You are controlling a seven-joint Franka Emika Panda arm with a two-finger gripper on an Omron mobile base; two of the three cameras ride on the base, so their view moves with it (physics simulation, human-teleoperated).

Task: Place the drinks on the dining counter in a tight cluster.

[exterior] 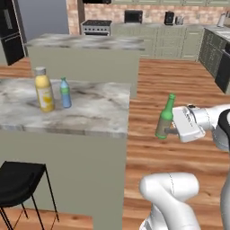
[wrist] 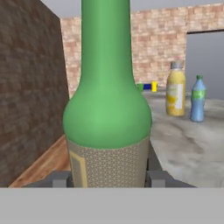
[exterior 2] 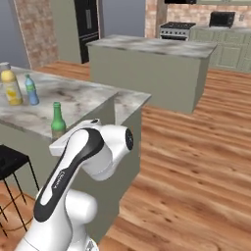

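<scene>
**Green glass bottle in hand, two drinks already on the bench**

Green glass is what we are carrying: the slim dark green bottle [exterior: 165, 120] sits upright in our end effector [exterior: 170, 131], which is clenched around its lower body at the label. In the hand view the fingers [wrist: 154, 175] press against both sides of the bottle, so we judge the grasp firm.

We take the yellow bottle [exterior: 44, 89] as our landmark. It stands upright on the marble bench [exterior: 90, 112], the long island with the black stool [exterior: 20, 182] at its front. The small blue bottle [exterior: 65, 93] stands just beside the yellow bottle, to its right as the left base view shows it, close but apparently not touching. Those two already make the start of a cluster.

The green bottle is well apart from the yellow bottle, held in the air beyond the bench's end, over the wooden floor [exterior: 179, 90] and not above the marble.

So, by our reckoning, two of three drinks are placed and the last is in transit. What is left: bring the green bottle over the bench, set it down just beside the yellow and blue pair without knocking either, and release. Small yellow and green cups [wrist: 148, 86] sit farther back beyond the yellow bottle; we leave those alone.
</scene>
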